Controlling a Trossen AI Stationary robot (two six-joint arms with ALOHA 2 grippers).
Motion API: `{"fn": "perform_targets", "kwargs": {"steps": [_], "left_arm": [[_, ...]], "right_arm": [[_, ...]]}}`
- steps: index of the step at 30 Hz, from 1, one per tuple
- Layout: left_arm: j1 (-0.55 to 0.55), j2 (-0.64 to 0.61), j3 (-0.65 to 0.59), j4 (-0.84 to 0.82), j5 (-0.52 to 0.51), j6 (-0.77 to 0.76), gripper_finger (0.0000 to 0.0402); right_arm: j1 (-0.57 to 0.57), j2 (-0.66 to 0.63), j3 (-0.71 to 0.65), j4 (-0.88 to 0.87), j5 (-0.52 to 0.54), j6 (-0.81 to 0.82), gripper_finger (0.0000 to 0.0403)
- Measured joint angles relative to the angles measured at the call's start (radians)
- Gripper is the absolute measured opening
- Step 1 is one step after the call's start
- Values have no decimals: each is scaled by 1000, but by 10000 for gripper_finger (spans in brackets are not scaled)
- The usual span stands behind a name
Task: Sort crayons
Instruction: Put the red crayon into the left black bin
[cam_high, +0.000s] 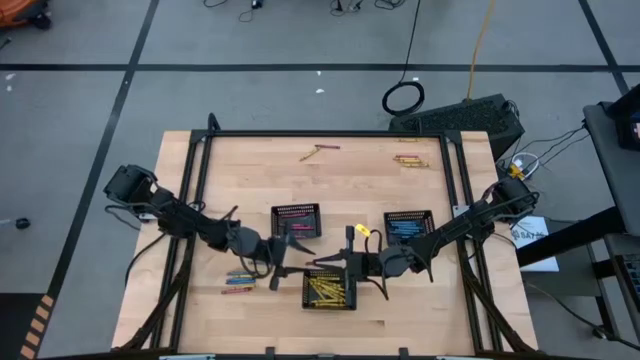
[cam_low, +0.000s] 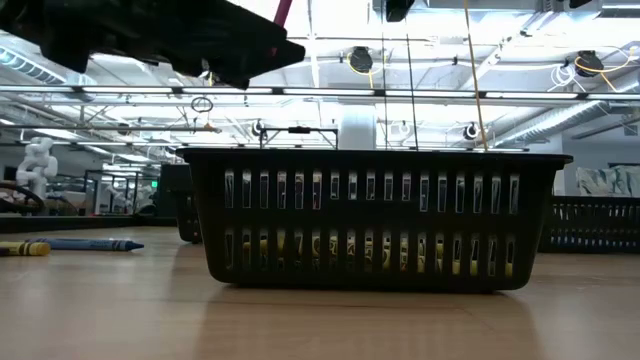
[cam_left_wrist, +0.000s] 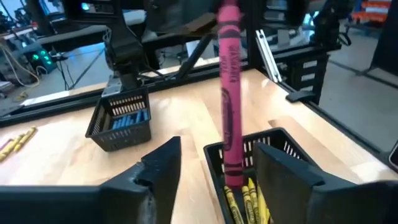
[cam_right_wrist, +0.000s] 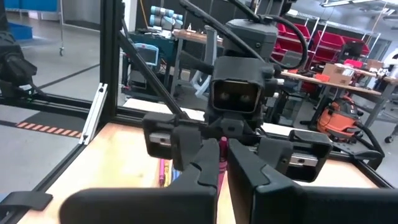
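A pink crayon (cam_left_wrist: 229, 93) hangs above the table, beside the black tray of yellow crayons (cam_high: 329, 300). My right gripper (cam_right_wrist: 222, 168) is shut on the pink crayon. My left gripper (cam_left_wrist: 217, 168) faces it from the table's left side. It is open, with one finger on each side of the crayon's free end and a gap on both sides. In the high view the two grippers meet at mid-table, left (cam_high: 283, 252) and right (cam_high: 335, 262). Loose crayons (cam_high: 238, 282) lie flat on the table at the near left. My right gripper pinches the pink crayon between its two fingers; a strip of pink (cam_right_wrist: 221, 149) shows in the slit between them. The fingers come in about level from the table's right side. The crayon is clear of the table, its free end (cam_left_wrist: 232, 177) between my left gripper's open fingers.
A tray of blue crayons (cam_high: 409, 215) stands to the right. Another black tray (cam_high: 296, 210) stands beyond the grippers. More crayons lie near the far edge (cam_high: 320, 151) and at the far right (cam_high: 405, 158). A black frame (cam_high: 330, 133) rims the table.
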Motion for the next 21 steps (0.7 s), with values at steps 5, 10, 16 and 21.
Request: {"fn": "perform_targets", "kwargs": {"steps": [5,10,16,21], "left_arm": [[-1,0,9,-19,0,2,142],[-11,0,9,-19,-1,17,48],[-67,-20,9,-67,-164,63,18],[-109,-127,10,-342,-391,-4,20]], "right_arm": [[0,0,0,-7,-1,4,2],[0,0,0,-9,-1,12,2],[3,-10,0,-20,10,23,45],[22,-60,0,-36,206,7,119]]}}
